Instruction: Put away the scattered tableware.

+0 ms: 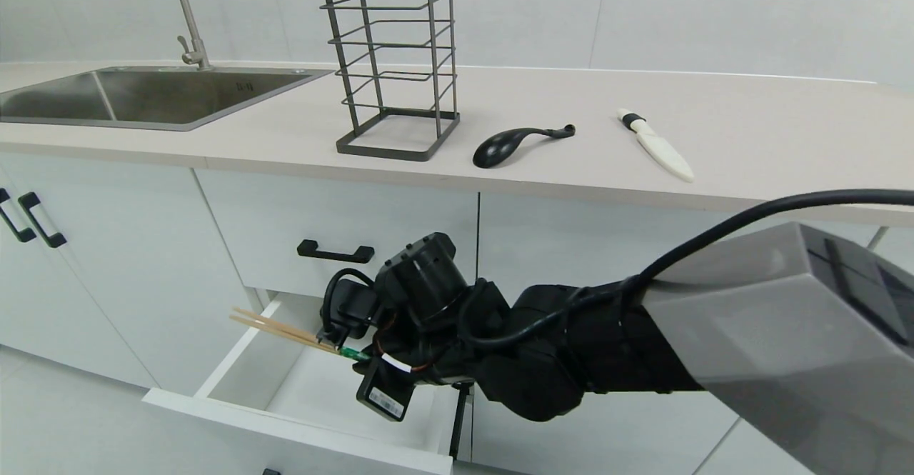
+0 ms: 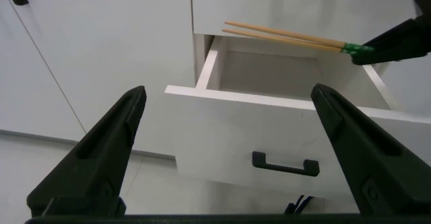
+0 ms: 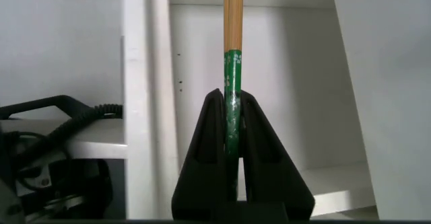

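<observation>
A white drawer [image 1: 285, 428] stands pulled out at 7 o'clock, its smooth walls wide apart. Above it the right gripper [image 1: 341, 346], on a low outstretched arm, clamps the green ends of two slim wooden chopsticks [image 1: 278, 328] pointing to 10 o'clock. The left gripper [image 2: 227, 93] gapes wide, facing the drawer front.

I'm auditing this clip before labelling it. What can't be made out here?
- Drawer interior: head view, right part hidden behind the right arm.
- Rack top: head view, cut off by the upper edge.
- Chopsticks far ends: right wrist view, cut off by the frame edge.
</observation>
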Tool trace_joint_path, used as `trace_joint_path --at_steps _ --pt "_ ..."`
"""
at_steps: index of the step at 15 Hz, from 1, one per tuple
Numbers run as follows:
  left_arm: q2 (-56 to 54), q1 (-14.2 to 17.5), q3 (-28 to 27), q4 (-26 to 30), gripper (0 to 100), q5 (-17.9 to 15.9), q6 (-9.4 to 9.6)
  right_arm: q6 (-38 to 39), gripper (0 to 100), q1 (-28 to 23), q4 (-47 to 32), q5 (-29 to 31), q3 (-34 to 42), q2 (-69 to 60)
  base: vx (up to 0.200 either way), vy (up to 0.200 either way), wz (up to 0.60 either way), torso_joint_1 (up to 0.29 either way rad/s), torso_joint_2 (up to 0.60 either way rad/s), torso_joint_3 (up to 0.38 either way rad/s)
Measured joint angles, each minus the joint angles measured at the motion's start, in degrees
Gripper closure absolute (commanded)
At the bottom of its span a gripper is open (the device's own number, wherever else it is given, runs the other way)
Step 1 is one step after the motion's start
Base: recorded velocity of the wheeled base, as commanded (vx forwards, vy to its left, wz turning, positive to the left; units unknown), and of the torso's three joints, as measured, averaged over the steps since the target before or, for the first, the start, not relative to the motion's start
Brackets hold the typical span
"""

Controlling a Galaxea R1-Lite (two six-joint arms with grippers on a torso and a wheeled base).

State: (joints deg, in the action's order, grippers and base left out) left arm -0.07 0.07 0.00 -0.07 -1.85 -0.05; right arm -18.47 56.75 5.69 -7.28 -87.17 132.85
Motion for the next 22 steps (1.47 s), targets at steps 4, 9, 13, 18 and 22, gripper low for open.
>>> trace_joint_path --at_steps 4,9,13,18,22 --pt "0.0 0.0 0.0 0.0 0 0.0 -0.02 -1.2 100 -2.1 0.0 0.1 -4.0 4.8 0.000 0.000 0.00 0.000 0.00 0.000" --pt "0.0 0.0 0.0 0.0 0 0.0 -0.02 -1.4 100 -2.5 0.0 0.3 -5.6 8.2 0.000 0.000 0.00 0.000 0.00 0.000" --pt "0.0 0.0 0.0 0.0 0 0.0 -0.02 -1.4 100 -2.5 0.0 0.3 -6.8 9.9 0.000 0.000 0.00 0.000 0.00 0.000" --pt "0.0 0.0 0.0 0.0 0 0.0 -0.02 -1.3 100 -2.7 0.0 0.3 -9.3 12.6 0.000 0.000 0.00 0.000 0.00 0.000" --pt "0.0 0.0 0.0 0.0 0 0.0 -0.02 -1.2 100 -2.9 0.0 0.4 -10.3 14.9 0.000 0.000 0.00 0.000 0.00 0.000"
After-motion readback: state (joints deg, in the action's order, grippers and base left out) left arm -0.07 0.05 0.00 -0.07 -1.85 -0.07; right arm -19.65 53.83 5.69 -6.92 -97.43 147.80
